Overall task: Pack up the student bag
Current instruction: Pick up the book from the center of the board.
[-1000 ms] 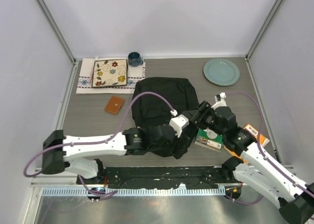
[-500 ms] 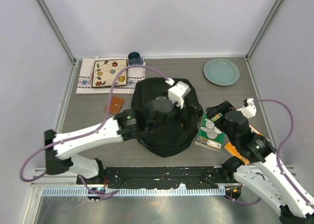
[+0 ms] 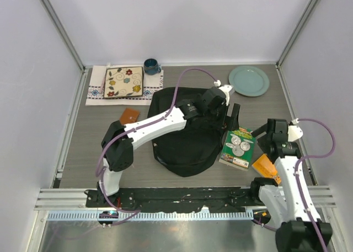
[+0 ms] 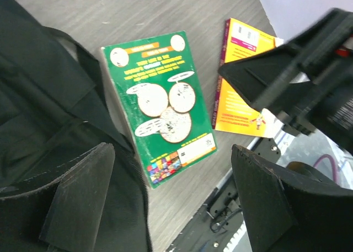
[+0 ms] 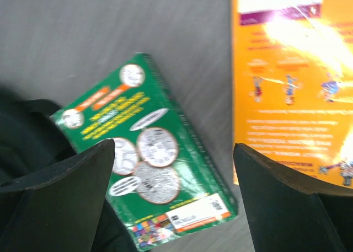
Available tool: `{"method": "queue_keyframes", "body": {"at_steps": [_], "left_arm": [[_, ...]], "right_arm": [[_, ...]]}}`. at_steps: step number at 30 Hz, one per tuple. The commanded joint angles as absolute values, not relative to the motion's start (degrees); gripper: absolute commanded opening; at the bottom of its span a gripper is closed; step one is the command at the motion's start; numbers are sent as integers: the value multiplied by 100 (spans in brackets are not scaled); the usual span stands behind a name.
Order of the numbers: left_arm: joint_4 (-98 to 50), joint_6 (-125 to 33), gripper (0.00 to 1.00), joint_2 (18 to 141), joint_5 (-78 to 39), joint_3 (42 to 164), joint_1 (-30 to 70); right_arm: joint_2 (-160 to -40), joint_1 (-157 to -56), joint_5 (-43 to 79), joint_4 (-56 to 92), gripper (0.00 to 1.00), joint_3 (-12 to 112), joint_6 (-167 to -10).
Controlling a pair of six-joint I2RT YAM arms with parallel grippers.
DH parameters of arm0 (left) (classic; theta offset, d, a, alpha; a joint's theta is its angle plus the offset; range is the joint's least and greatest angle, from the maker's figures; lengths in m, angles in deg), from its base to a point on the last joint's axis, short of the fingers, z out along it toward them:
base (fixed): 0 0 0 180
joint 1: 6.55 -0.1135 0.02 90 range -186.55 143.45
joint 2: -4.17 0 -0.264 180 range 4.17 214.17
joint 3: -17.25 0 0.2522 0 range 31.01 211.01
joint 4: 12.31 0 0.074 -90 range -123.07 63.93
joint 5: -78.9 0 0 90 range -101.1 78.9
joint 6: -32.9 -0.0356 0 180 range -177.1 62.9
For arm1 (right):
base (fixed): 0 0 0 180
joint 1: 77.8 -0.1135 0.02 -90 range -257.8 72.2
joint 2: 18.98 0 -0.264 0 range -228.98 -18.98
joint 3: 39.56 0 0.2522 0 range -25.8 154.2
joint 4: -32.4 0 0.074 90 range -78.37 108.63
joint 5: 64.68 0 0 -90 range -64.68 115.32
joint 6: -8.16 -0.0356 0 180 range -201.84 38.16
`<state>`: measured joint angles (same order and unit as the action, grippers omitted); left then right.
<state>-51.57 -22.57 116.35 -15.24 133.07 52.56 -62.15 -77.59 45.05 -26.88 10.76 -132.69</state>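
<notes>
In the upper left of the top view lies one white embroidered cloth (image 3: 95,90), and on it one square tile (image 3: 123,82) painted with flowers and leaves. At the cloth's upper right corner stands one dark blue mug (image 3: 151,66). Below the cloth, alone on the grey table (image 3: 88,153), lies one small brown card-like item (image 3: 128,118), tilted.

The one student bag (image 3: 185,136) fills the centre of the frame, flat on the table between the brown item and the books, its rounded end toward the bottom. The left arm reaches across the bag from the lower left. The left gripper (image 3: 231,118) is over the bag's right edge, and its wrist view shows the two fingers (image 4: 83,197) spread wide with nothing between them.

There are two books. One green book (image 3: 237,149) lies right of centre, its left edge touching the bag's right side; in the left wrist view the black fabric (image 4: 44,97) meets the book's (image 4: 160,108) long edge. One orange-yellow book (image 3: 263,166) lies just to the right of the green one, mostly hidden by the right arm in the top view. It shows plainly in the right wrist view (image 5: 287,86), beside the green book (image 5: 149,153) with bare table between them.

The right gripper (image 3: 268,132) is above the two books, its fingers (image 5: 55,197) wide apart and holding nothing.

In the upper right sits one pale teal plate (image 3: 249,80), well apart from the rest.
</notes>
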Motion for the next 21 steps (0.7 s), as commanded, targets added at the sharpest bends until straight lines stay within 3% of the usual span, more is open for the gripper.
{"method": "queue_keyframes", "body": {"at_steps": [1, 10, 15, 21], "left_arm": [[-5059, -1957, 90, 11868, -2234, 13831, 5251], [-5332, -1702, 86, 13090, -2753, 14825, 5216], [-5823, -1693, 84, 13775, -2718, 15414, 5207], [-5622, -1666, 83, 13768, -2183, 14966, 5164]], "right_arm": [[-6565, -6586, 2685, -2416, 94, 979, -12377], [-7091, -4863, 1328, -2066, 94, 874, -11788], [-7110, -4844, 1048, -1820, 93, 751, -11875], [-6934, -4844, 836, -1749, 91, 742, -11647]]}}
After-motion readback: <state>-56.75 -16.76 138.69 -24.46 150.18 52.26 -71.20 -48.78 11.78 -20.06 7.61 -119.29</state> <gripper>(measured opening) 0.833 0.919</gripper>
